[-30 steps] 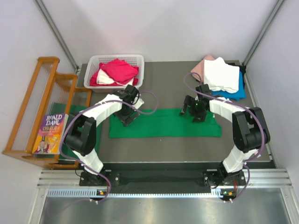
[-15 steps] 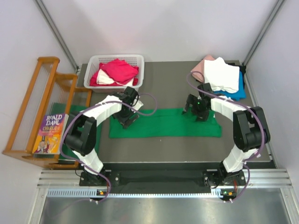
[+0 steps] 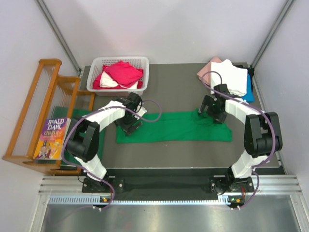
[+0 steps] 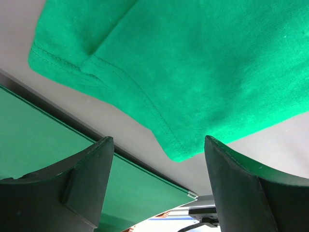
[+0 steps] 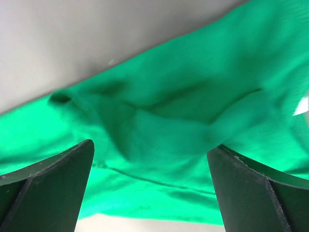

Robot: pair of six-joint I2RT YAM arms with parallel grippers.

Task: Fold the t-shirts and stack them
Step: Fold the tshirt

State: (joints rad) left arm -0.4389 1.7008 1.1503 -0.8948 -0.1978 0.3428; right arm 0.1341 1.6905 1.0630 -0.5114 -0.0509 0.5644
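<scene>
1. Green cloth fills the gap under both tools. The left gripper (image 4: 157, 145) stands spread wide over a hemmed corner of the green t-shirt (image 3: 174, 126) and pinches nothing. The right gripper (image 5: 149, 145) is likewise spread, over a rumpled bunch at the shirt's other end, with nothing held.
2. That shirt lies as a long narrow band across the middle of the table (image 3: 178, 87), so it looks folded lengthwise only. Its right end is puckered, and its left corner lies near the darker mat (image 4: 43, 145).
3. At the far right corner sits a stack: a white tee (image 3: 229, 77) on top, with a pink tee (image 3: 206, 70) and a blue tee (image 3: 247, 95) showing beneath it. These look finished.
4. The basket (image 3: 101, 60) at the far left holds a red tee (image 3: 123, 71) and another white piece, loosely heaped rather than folded.
5. By my reading the job is about midway. The green band needs its cross folds and a place on the stack, and then the basket's shirts follow.
</scene>
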